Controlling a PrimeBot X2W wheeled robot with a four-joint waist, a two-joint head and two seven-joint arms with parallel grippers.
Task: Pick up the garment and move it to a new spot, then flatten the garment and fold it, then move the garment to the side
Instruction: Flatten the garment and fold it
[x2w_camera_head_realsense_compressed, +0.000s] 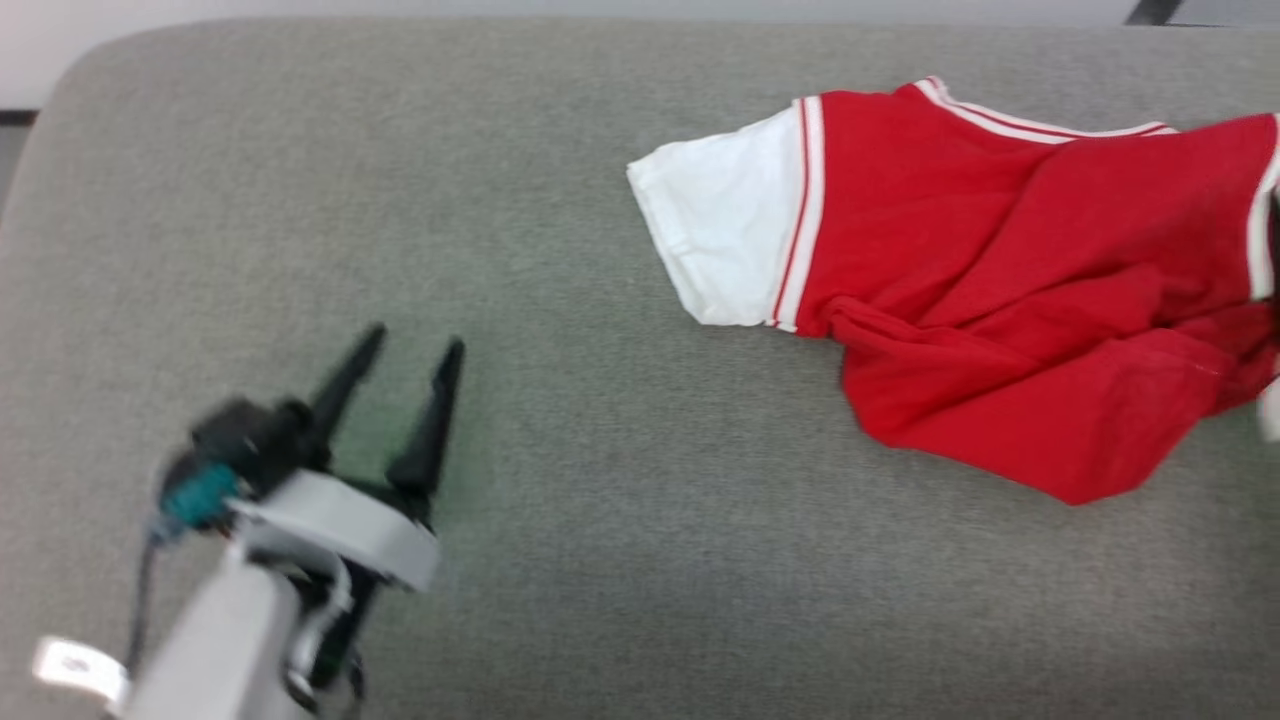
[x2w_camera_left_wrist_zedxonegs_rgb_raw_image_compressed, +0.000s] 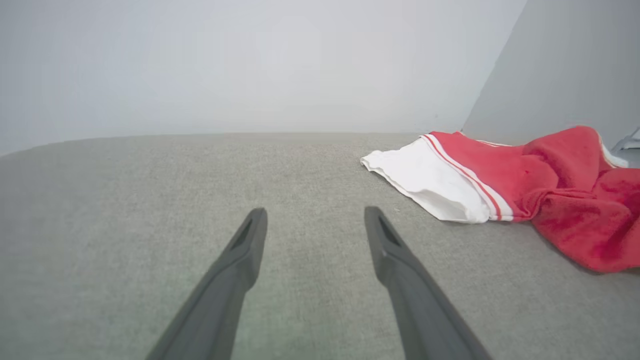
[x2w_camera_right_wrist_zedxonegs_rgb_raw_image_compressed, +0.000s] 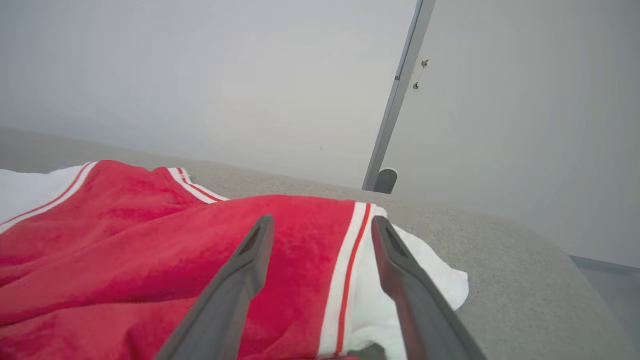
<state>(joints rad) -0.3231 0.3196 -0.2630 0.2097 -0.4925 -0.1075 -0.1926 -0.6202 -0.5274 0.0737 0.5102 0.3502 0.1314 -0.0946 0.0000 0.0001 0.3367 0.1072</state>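
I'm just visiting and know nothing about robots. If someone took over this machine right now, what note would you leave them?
Left tool: open, empty, over the bare grey cushion, apart from the garment.
Right tool: open, above the garment's striped sleeve seam, gripping nothing.
Garment: crumpled at the cushion's right side, not flattened or folded.
Done: cannot tell whether it was moved.
To do: flatten, fold, move aside.

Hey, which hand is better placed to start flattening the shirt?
Probably the right: the right hand is open directly over the shirt, by its striped sleeve seam. The left hand is open too, but over bare grey cushion, apart from the shirt.
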